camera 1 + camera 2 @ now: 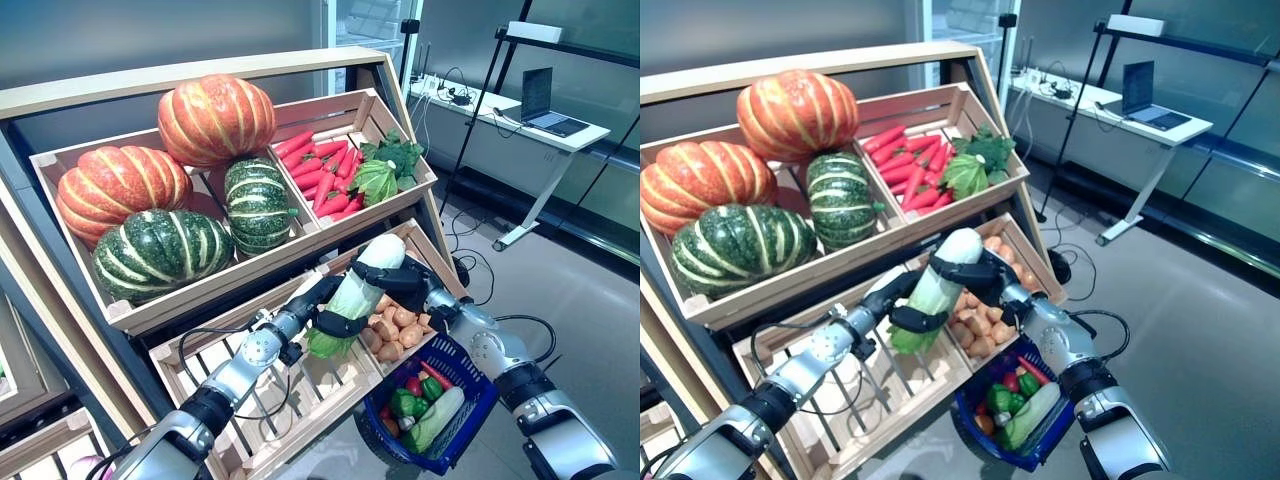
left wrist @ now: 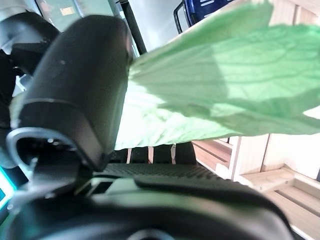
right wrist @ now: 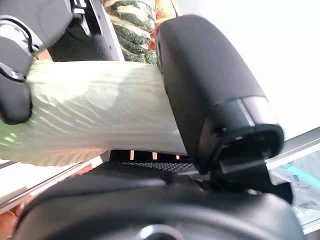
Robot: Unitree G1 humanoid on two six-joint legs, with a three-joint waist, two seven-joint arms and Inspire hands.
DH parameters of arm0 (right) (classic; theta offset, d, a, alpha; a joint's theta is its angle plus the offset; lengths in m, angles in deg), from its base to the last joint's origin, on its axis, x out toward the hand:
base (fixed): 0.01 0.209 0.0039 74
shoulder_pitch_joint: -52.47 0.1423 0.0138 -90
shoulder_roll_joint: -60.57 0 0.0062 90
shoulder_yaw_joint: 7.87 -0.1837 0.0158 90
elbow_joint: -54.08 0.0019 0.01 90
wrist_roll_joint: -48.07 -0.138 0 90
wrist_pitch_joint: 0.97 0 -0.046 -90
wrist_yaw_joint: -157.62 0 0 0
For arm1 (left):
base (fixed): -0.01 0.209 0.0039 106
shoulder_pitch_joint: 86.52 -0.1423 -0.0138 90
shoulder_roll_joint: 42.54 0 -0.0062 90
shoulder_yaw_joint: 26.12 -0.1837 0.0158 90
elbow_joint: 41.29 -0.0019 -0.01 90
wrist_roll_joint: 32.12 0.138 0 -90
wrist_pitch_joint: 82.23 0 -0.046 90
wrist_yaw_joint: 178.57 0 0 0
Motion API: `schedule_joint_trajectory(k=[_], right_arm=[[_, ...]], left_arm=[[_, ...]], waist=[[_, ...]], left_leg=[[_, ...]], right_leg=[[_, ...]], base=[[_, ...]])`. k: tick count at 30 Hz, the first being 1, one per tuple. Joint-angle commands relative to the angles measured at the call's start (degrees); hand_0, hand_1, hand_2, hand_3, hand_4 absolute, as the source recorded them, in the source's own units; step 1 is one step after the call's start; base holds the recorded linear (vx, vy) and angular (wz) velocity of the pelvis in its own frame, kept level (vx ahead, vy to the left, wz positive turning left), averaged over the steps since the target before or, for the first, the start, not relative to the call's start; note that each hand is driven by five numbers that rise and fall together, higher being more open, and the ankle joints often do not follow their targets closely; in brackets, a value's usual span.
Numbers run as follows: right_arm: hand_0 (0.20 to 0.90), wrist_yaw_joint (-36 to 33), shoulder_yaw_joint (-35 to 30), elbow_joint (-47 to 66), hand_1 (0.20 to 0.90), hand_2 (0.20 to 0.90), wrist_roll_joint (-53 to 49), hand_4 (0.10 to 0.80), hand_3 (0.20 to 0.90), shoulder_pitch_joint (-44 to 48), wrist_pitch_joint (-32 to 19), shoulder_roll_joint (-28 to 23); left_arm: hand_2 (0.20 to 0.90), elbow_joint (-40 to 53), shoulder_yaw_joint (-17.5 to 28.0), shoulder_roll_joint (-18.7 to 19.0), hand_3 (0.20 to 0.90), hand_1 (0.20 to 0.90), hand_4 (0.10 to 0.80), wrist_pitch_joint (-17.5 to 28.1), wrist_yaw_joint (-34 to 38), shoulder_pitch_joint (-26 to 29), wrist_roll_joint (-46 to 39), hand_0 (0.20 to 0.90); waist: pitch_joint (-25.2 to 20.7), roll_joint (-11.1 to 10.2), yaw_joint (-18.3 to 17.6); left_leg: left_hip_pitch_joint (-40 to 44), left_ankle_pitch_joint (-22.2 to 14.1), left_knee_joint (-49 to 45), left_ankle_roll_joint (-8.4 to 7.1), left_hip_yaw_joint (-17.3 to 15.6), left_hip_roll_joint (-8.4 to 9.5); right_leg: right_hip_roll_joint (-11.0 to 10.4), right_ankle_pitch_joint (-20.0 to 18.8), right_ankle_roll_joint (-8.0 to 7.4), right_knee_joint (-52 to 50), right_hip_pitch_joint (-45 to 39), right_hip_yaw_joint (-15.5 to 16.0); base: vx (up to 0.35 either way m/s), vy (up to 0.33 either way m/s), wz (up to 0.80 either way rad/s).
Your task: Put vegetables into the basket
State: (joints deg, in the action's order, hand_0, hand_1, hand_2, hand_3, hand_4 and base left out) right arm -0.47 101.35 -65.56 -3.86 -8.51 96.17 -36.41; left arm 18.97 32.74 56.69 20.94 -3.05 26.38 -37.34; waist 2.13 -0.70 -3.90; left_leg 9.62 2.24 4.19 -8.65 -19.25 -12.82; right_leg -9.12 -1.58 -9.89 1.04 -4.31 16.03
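A long napa cabbage (image 1: 357, 292), white at the top and leafy green at the bottom, is held tilted above the lower shelf's crates. My left hand (image 1: 336, 323) is curled round its green lower end; in the left wrist view the thumb (image 2: 75, 85) presses on the leaf (image 2: 225, 85). My right hand (image 1: 402, 279) grips the white upper end, and its thumb (image 3: 210, 90) wraps over the cabbage (image 3: 95, 110). The blue basket (image 1: 487, 396) sits below my right forearm and holds peppers, a second cabbage and other vegetables.
The wooden stand's upper shelf holds orange pumpkins (image 1: 215, 118), green striped pumpkins (image 1: 160, 250), carrots (image 1: 320, 165) and leafy greens (image 1: 385, 170). Potatoes (image 1: 395, 330) fill a lower crate beside a slatted crate (image 1: 300, 390). A desk with a laptop (image 1: 540, 100) stands at the back right.
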Motion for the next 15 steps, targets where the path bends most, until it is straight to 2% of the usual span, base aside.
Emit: schedule_joint_trajectory(k=[1,8,15], right_arm=[[0.300,1.5,-3.2,2.3,0.300,0.300,-4.1,0.400,0.300,7.9,-7.3,1.9],[0.300,1.6,-7.5,1.3,0.300,0.300,-3.2,0.400,0.300,1.9,-7.8,-3.8],[0.300,1.4,-12.5,-4.9,0.300,0.300,-1.9,0.400,0.300,-4.5,-9.2,-9.0]], left_arm=[[0.900,5.8,0.9,-0.6,0.900,0.900,0.800,6.2,3.2,6.6,3.0,0.900],[0.900,1.6,5.4,6.3,0.900,0.900,0.800,6.1,4.5,4.2,7.1,0.900],[0.900,-3.9,10.2,10.6,0.900,0.900,0.800,7.5,5.2,1.8,8.9,0.900]], waist=[[-2.4,-0.2,-0.6],[-2.2,-0.3,-1.4],[-1.1,-0.1,-2.1]], left_leg=[[-1.6,-0.4,-1.5,2.34,-1.2,1.62],[-1.7,-0.3,-1.6,2.31,-1.8,1.54],[-2.5,-0.6,-2.9,2.42,-2.6,1.37]], right_leg=[[0.0,-0.1,0.68,-0.4,-0.8,-3.6],[0.0,-0.9,0.43,0.2,-0.3,-4.3],[-0.1,-1.1,0.44,-0.3,0.7,-5.2]], base=[[0.000,0.000,0.00],[0.000,-0.004,-0.03],[0.003,-0.018,-0.09]])
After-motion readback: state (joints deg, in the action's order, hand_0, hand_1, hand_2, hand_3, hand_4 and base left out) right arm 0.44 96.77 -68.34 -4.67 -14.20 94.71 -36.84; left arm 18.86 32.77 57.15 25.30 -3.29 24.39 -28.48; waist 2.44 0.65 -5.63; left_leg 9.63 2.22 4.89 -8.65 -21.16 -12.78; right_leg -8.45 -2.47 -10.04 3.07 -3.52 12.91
